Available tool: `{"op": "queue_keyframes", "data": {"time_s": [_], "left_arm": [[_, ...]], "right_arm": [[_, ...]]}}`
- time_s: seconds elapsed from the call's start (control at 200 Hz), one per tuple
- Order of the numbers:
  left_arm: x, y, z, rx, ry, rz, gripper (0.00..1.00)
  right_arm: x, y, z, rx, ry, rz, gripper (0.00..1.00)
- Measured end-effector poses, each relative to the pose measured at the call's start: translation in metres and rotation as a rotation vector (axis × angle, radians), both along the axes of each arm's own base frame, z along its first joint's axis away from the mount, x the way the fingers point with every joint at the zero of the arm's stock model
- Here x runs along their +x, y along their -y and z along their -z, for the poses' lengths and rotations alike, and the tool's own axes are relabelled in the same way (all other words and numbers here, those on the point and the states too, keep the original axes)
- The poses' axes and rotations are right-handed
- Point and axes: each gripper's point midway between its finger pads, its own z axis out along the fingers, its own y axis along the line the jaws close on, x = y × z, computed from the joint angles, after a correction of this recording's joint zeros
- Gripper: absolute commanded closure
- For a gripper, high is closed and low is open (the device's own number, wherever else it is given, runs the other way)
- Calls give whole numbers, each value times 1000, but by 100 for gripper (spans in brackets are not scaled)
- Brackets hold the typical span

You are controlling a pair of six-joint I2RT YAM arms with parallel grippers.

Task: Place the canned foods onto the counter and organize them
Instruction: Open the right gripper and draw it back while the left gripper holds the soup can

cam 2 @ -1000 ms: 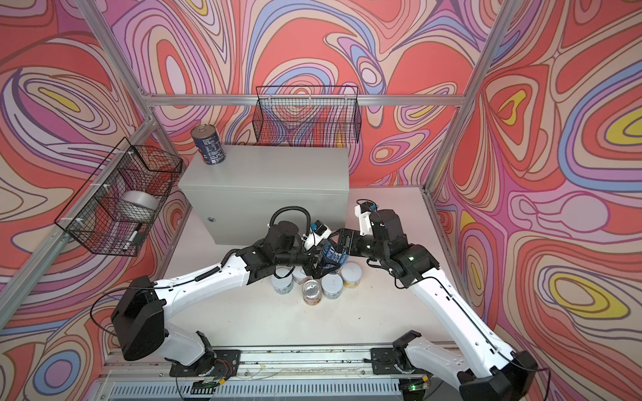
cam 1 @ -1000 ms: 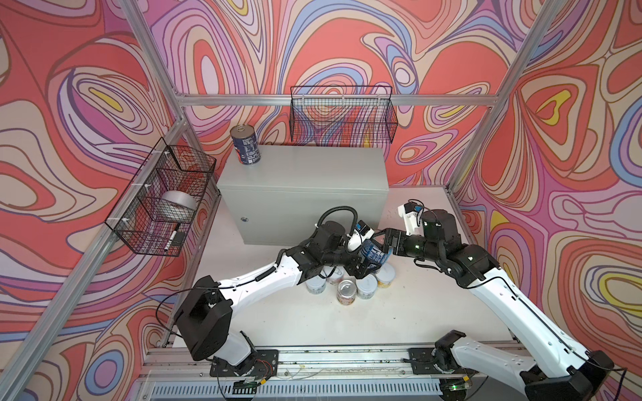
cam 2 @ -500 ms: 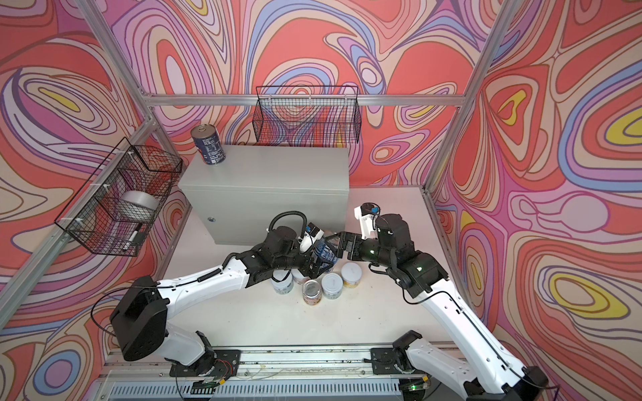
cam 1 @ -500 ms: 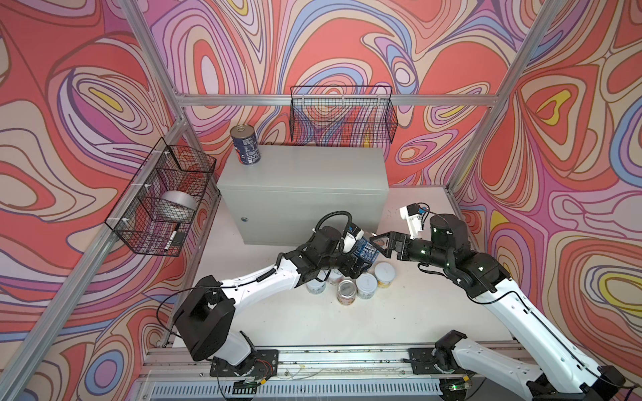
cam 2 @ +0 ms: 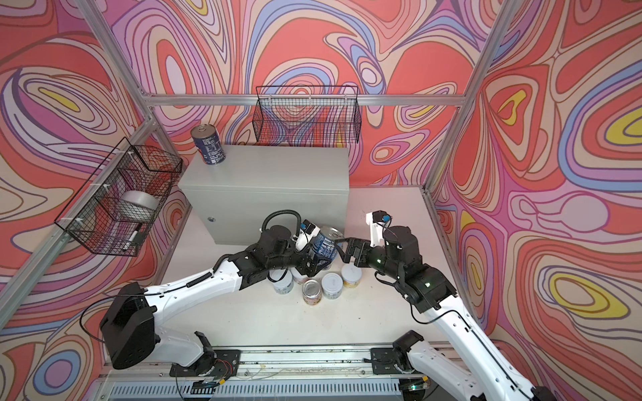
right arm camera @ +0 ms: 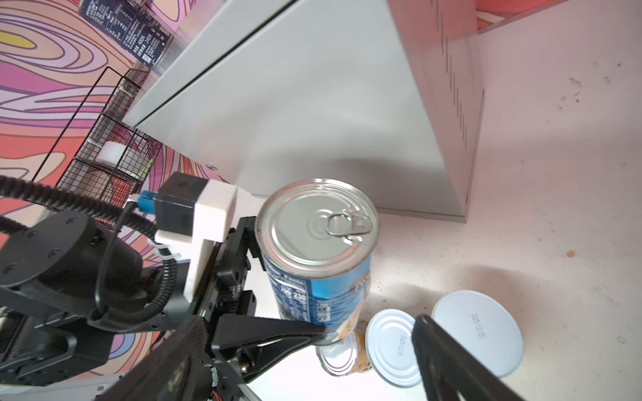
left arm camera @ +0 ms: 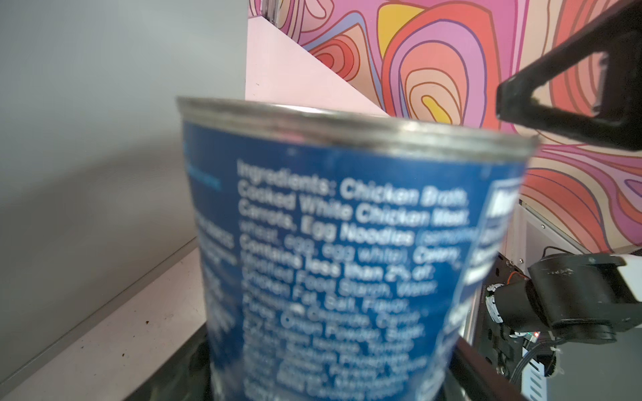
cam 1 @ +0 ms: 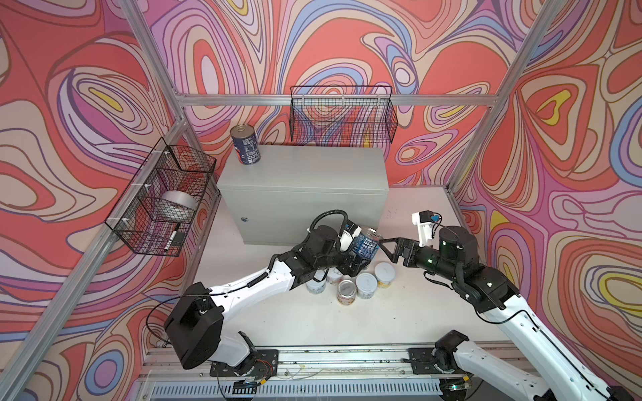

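A tall dark-blue can (cam 1: 364,244) (cam 2: 323,247) hangs above the table in front of the counter (cam 1: 305,170) (cam 2: 267,173), with my left gripper (cam 1: 357,258) (left arm camera: 330,375) shut on its lower half. This can (right arm camera: 316,250) shows its silver pull-tab top in the right wrist view. My right gripper (cam 1: 384,248) (right arm camera: 371,333) stands open just right of it, one fingertip (right arm camera: 321,330) close to the can's top. A second tall blue can (cam 1: 245,145) (cam 2: 207,144) stands upright on the counter's back left corner. Several short cans (cam 1: 366,285) (cam 2: 330,285) cluster on the table below both grippers.
A black wire basket (cam 1: 342,114) hangs on the back wall above the counter. Another wire basket (cam 1: 163,198) on the left wall holds a grey tape roll (cam 1: 177,206). White tabletop (cam 1: 417,312) stretches right of the can cluster.
My right gripper has stayed open beside the blue can and shifted a little to the right. The left gripper keeps the can, now held slightly further left.
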Motion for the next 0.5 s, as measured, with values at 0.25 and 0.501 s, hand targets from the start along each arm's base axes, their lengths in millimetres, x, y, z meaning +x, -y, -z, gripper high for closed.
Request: {"op": "queue_keyframes", "data": {"time_s": [0.25, 0.501], "left_arm": [[3, -12, 1, 42, 10, -49, 58], [2, -17, 2, 60, 6, -66, 57]], "right_arm": [[-1, 7, -8, 18, 119, 25, 4], [-8, 16, -3, 16, 200, 35, 4]]}}
